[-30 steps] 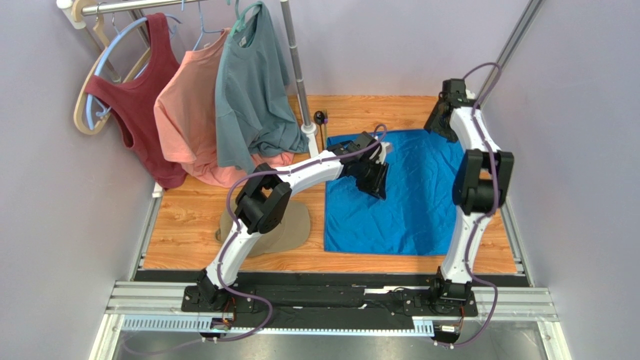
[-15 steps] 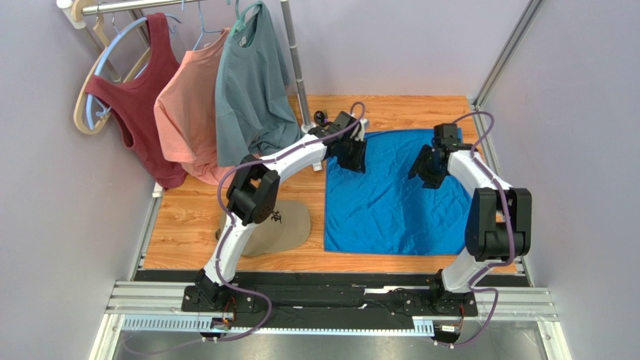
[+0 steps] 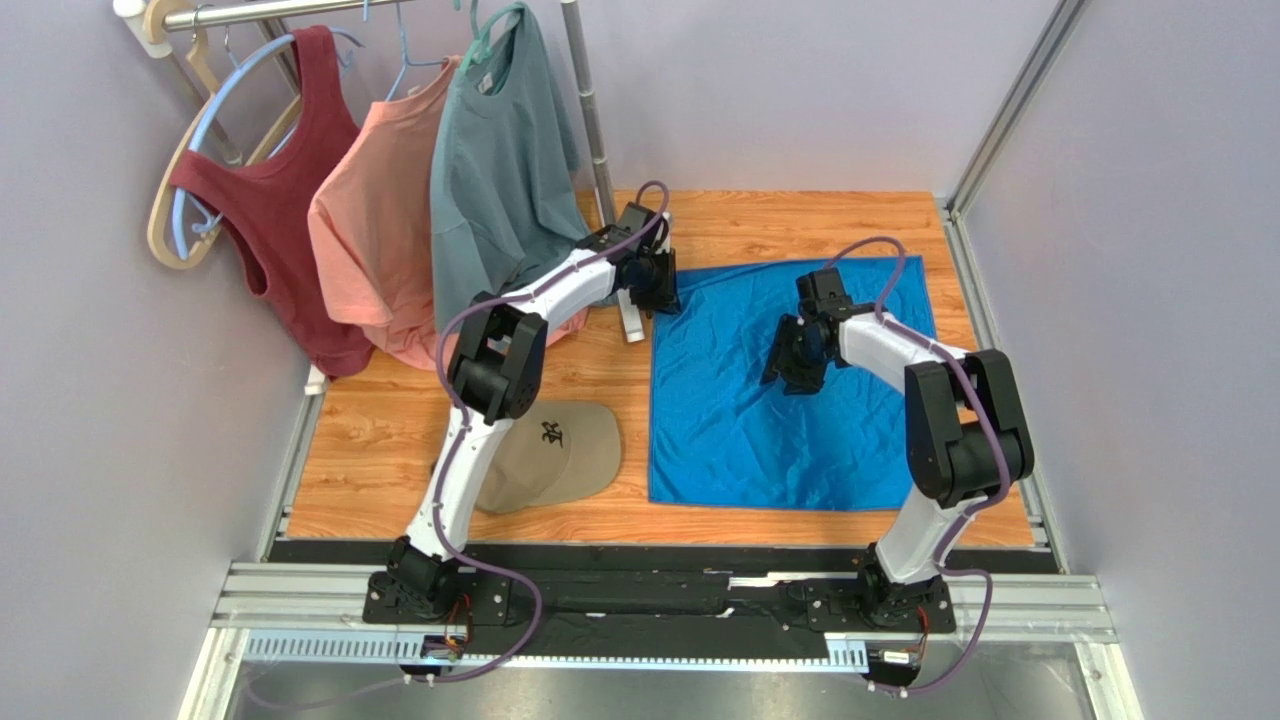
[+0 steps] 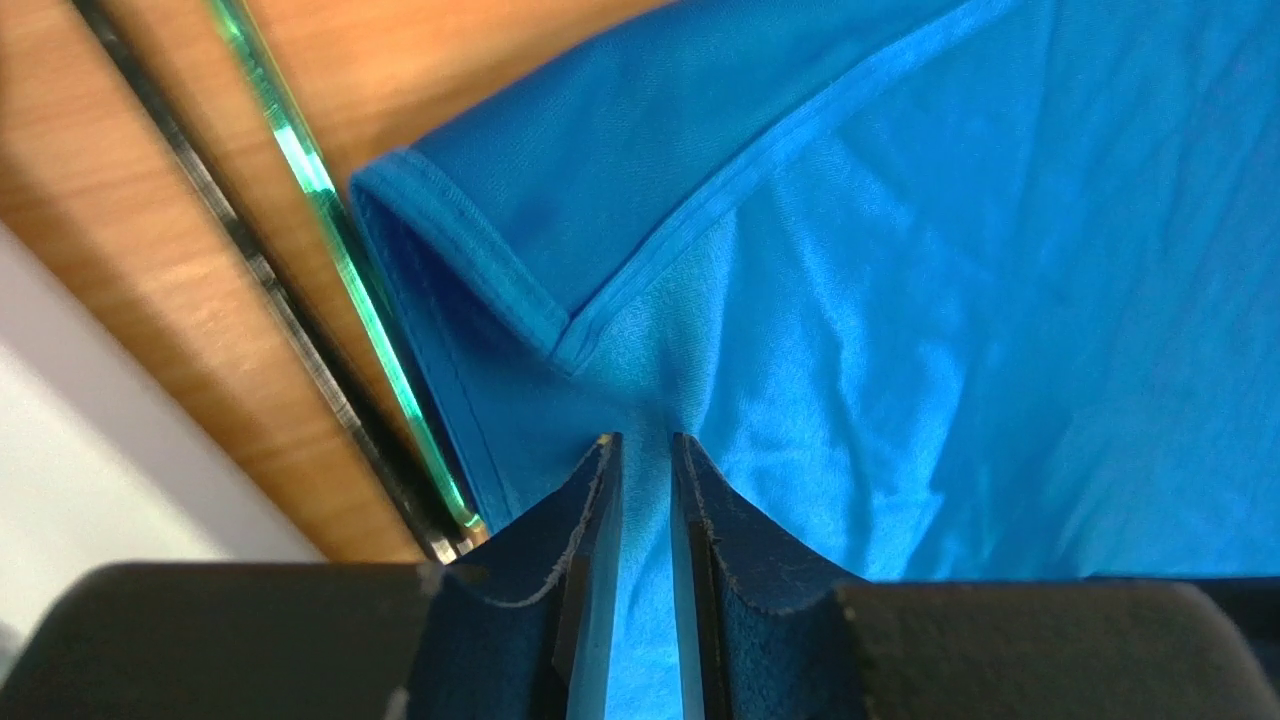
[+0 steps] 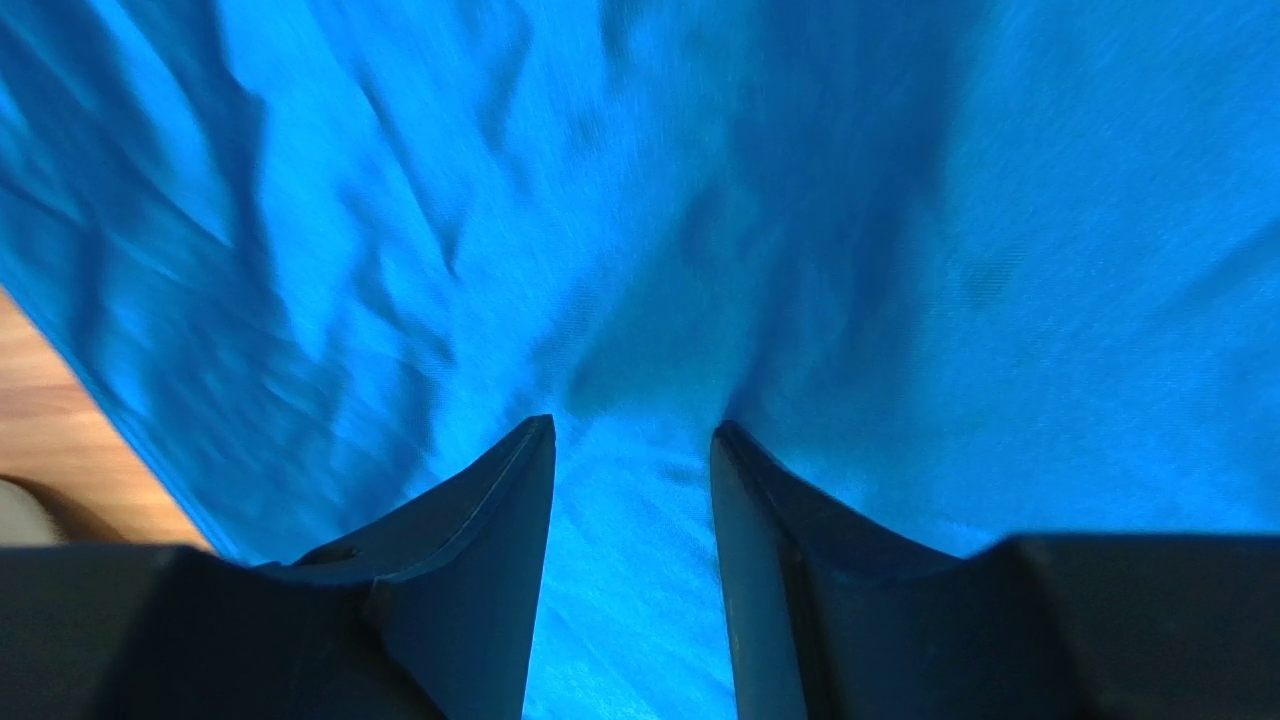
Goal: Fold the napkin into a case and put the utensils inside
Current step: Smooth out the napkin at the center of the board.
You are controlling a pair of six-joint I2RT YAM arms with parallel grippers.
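The napkin [image 3: 781,420] is lying spread out and creased on the right half of the wooden table [image 3: 391,435]. Its far left corner is turning over on itself, so the hem is showing. Just off that edge, on the bare wood, the utensils [image 4: 334,248] are lying side by side as two slender strips, one dark and one glinting green, with their ends out of sight. The left gripper [image 4: 643,443] is sitting at that folded corner, its jaws standing only a thin slit apart with blue cloth showing in the slit; whether the cloth is actually being pinched I cannot tell. The right gripper [image 5: 631,428] is pointing down at the middle of the napkin's far half, its jaws standing moderately apart and gripping nothing, their tips close to the cloth. A tan cap [image 3: 556,450] is resting on the wood near the napkin's left edge. Behind it, a grey-teal T-shirt [image 3: 496,180], a pink top [image 3: 376,240] and a maroon tank top [image 3: 278,195] are hanging from a rail [image 3: 271,12].
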